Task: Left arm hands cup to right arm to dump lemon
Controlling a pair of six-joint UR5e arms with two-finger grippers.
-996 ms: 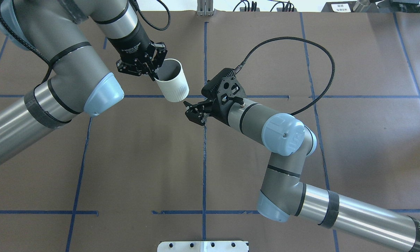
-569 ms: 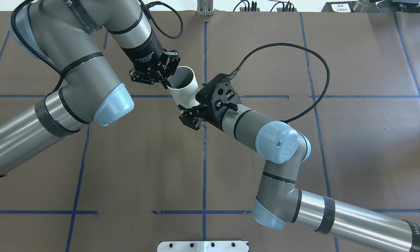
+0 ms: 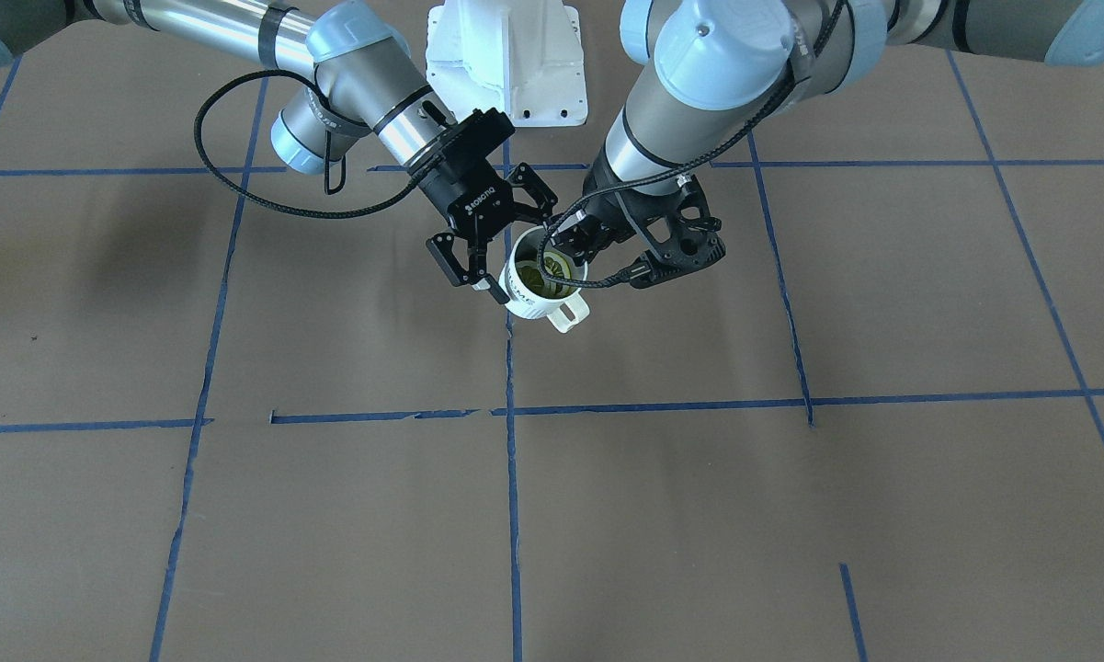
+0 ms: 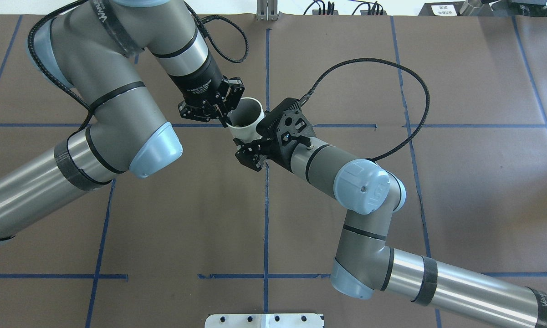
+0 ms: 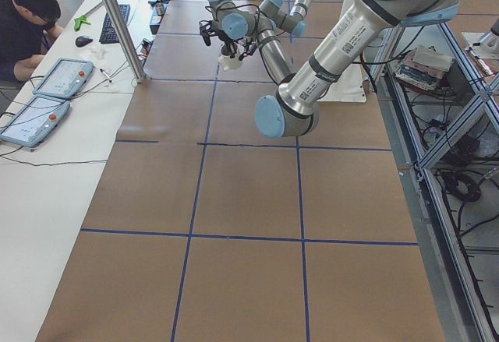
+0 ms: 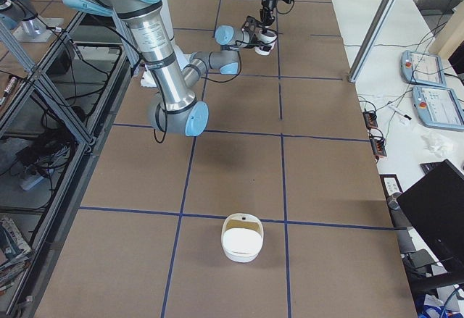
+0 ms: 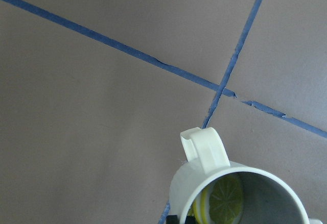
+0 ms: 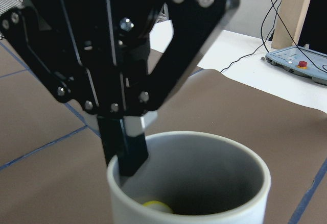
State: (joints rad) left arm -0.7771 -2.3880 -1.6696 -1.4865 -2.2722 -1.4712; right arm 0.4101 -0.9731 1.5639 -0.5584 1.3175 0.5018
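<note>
The white ribbed cup hangs above the table, handle toward the operators' side. The yellow-green lemon lies inside it. My left gripper is shut on the cup's rim, one finger inside the mouth. My right gripper, lettered ROBOTIQ, is open, with a finger on each side of the cup's body. In the overhead view the cup sits between the left gripper and the right gripper. The left wrist view shows the cup's rim and the lemon.
Brown paper with blue tape lines covers the table. A white bowl-like container stands far off toward the robot's right end. A white mount is at the robot's base. An operator sits at a side desk.
My left arm has carried the cup to the right, toward the right gripper. The right gripper has hardly moved, and its open fingers now straddle the cup.
</note>
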